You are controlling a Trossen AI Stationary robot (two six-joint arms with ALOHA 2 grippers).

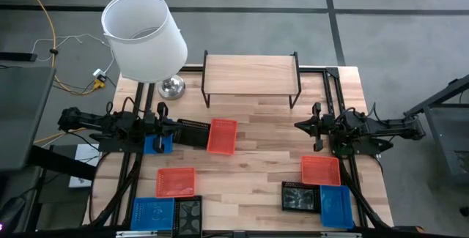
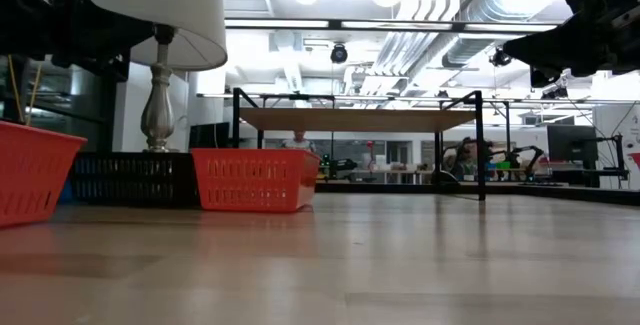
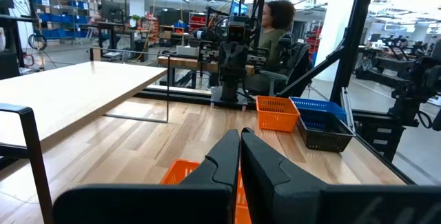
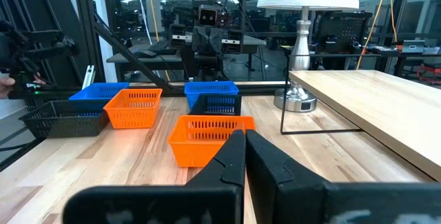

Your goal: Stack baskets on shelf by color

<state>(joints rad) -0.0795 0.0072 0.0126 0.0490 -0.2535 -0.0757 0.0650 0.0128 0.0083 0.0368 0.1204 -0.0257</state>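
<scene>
Nine baskets: three red-orange point(image 1: 222, 136), three blue point(image 1: 335, 206), three black point(image 1: 300, 197). Left end effector point(image 3: 240, 156) and right end effector point(image 4: 244, 156) fingers together, empty.

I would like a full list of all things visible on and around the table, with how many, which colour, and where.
red-orange baskets: three; one mid-table, one front left, one front right.
blue baskets: three; front right, front left, one under the left arm.
black baskets: three; front right, front left, one left of the middle red-orange basket.
shelf: one, light wood, black legs, table's back, nothing on it.
lamp: one, white shade, silver base, back left.
people: three; one seated beyond the table's right end, one far behind the shelf, one at the front left with only a hand showing.
left gripper: shut, left side.
right gripper: shut, right side.
</scene>
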